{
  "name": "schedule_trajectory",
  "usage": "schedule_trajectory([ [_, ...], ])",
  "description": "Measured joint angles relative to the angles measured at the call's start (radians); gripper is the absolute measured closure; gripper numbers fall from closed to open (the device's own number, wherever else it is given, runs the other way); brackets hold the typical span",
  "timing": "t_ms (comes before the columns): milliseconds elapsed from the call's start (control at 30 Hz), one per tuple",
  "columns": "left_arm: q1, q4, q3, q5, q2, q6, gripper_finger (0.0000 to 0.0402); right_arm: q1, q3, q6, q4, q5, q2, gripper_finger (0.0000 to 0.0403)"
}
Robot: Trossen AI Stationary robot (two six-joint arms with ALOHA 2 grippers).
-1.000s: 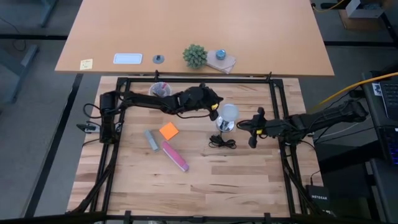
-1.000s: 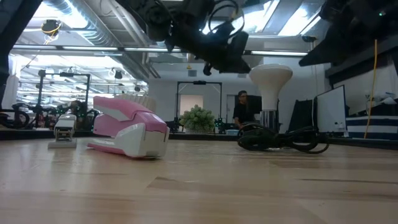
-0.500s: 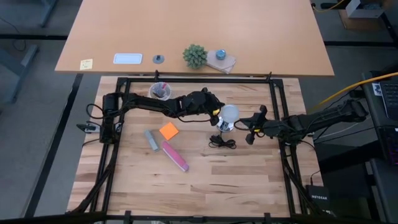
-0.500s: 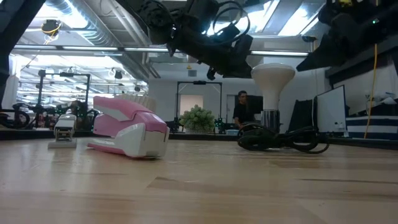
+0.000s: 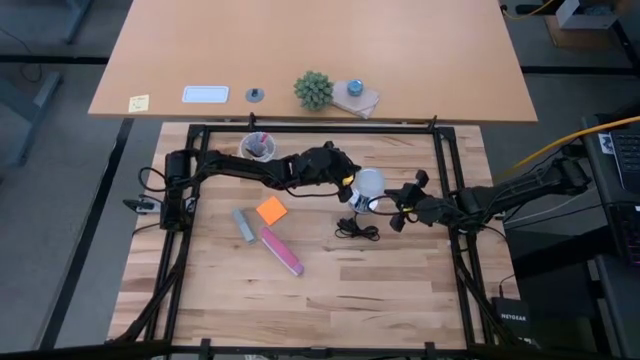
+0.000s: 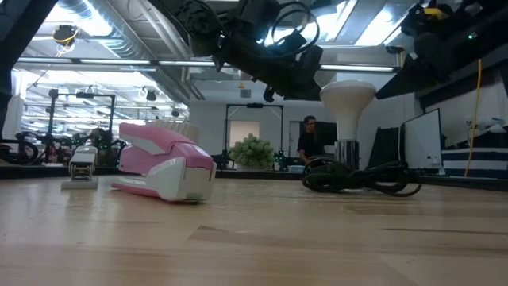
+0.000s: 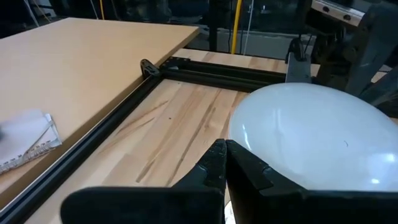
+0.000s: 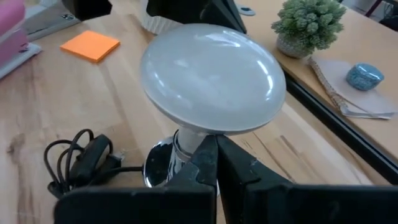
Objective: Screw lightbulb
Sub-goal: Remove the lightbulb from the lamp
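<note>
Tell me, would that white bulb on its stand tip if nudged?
Probably: the lightbulb is wide on top, standing on a narrow shiny socket, so it looks top-heavy. Its smooth dome likely slips. The coiled cord might drag slightly.

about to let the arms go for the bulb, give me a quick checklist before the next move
1. lightbulb standing upright in the metal socket: ok
2. left gripper beside the bulb, fingers shut, nothing held: ok
3. right gripper on the bulb's other side, shut, apart from it: ok
4. black cord coiled by the socket, clear of both grippers: ok
5. bulb threaded fully home: cannot tell
</note>
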Motion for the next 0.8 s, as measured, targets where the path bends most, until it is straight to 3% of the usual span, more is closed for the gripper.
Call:
schedule_trajectory([
  [400,-0.037,-0.03,0.0,-0.026,-0.001,-0.041,0.0402,0.001,0.0,0.002,0.002,0.044,0.014,0.04],
  [800,-0.088,-0.08,0.001,-0.038,-0.003,-0.066,0.0402,-0.003,-0.002,0.004,0.014,0.124,0.133,0.04],
])
